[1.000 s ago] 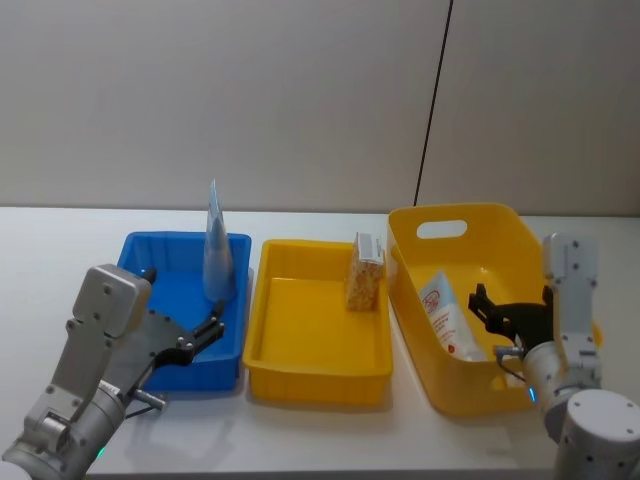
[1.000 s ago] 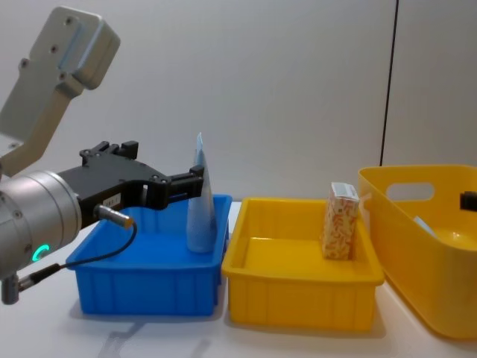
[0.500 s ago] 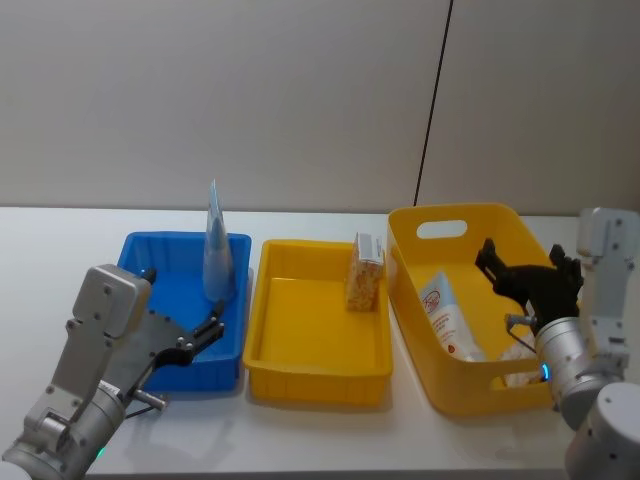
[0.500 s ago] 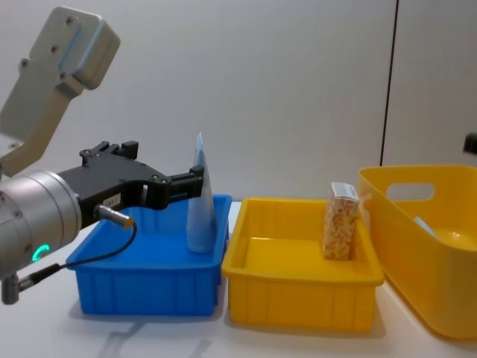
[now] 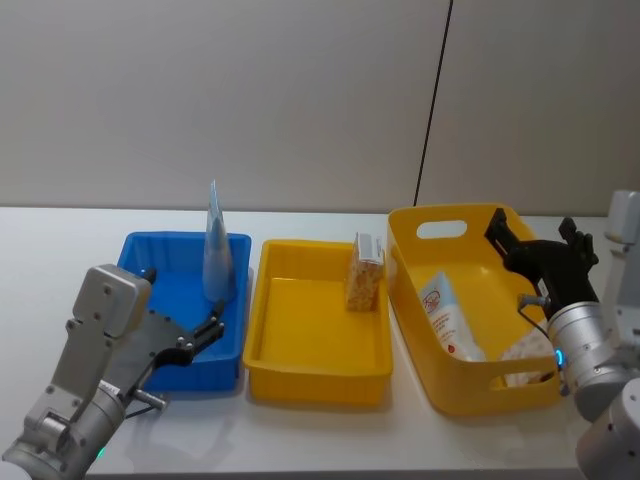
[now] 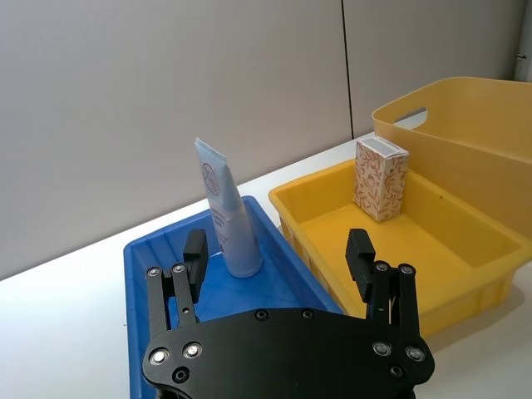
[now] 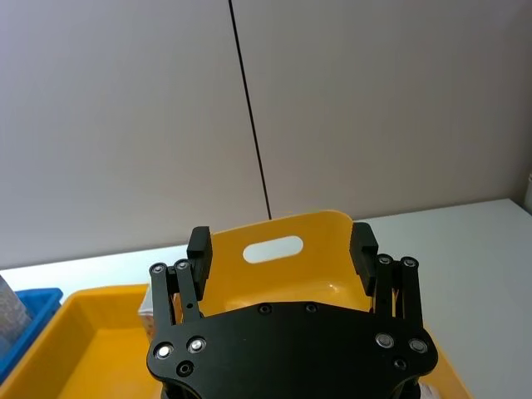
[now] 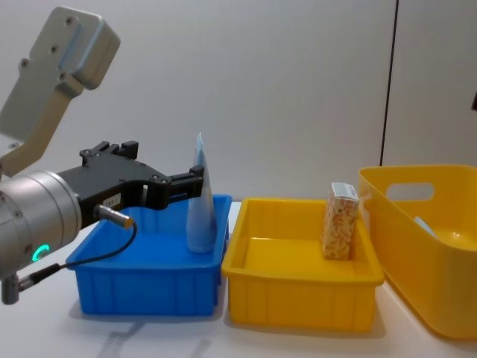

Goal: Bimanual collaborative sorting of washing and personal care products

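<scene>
Nearest the robot, the left gripper (image 5: 212,331) hovers over the front left part of the blue bin (image 5: 150,270), jaws spread and holding nothing. Just beyond it a pale blue squeeze tube (image 5: 216,245) stands upright on its cap against the bin's far right wall, long axis vertical. To the right, in the shallow yellow tray (image 5: 300,350), an orange-speckled carton (image 5: 364,274) stands upright in the far right corner. Farther right, the right gripper (image 5: 539,252) is raised above the far right rim of the deep yellow basket (image 5: 440,215), jaws apart and empty. Inside that basket lies a tube with red logo and text (image 5: 445,315), leaning along the left wall with its long axis running front to back; a white speckled pack (image 5: 528,355) rests at the front right corner. Both remaining items lie below and nearer than the right gripper, so the right arm is the closer one, and it probably must descend to reach either. The head view looks down into the basket and shows its contents, while the chest view sees its wall (image 8: 417,224) from the side. The left wrist view shows the standing tube (image 6: 226,220) between its open fingers (image 6: 361,259).
</scene>
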Controlling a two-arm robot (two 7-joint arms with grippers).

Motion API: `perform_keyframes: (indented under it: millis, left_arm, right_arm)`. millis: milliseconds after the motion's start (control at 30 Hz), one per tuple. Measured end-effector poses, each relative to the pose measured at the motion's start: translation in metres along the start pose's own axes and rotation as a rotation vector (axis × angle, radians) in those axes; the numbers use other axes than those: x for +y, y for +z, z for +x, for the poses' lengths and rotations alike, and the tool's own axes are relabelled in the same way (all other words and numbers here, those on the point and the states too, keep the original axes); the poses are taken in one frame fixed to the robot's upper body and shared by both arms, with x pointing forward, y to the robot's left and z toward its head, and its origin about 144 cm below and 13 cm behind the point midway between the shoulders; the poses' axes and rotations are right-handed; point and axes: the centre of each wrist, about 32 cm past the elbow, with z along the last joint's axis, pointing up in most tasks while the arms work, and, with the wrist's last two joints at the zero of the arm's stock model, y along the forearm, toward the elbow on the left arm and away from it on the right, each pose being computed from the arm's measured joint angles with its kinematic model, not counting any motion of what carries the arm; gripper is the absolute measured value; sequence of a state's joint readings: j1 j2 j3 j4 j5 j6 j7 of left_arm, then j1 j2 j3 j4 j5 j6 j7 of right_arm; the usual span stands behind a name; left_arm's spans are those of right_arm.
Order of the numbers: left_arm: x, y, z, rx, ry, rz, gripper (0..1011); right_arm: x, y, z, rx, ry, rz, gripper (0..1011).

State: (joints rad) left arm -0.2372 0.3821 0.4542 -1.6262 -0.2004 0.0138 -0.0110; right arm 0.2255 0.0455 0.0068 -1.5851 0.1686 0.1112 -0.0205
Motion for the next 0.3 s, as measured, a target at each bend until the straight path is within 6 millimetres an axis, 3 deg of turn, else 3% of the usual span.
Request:
perform_keyframes:
  millis: [300]
  left_arm:
    - [0.0,0.0,0.0,0.0,0.0,0.0,1001]
  right_arm:
    - [-0.0009,0.003,0.0008,0.013,0.008,0.021,1003]
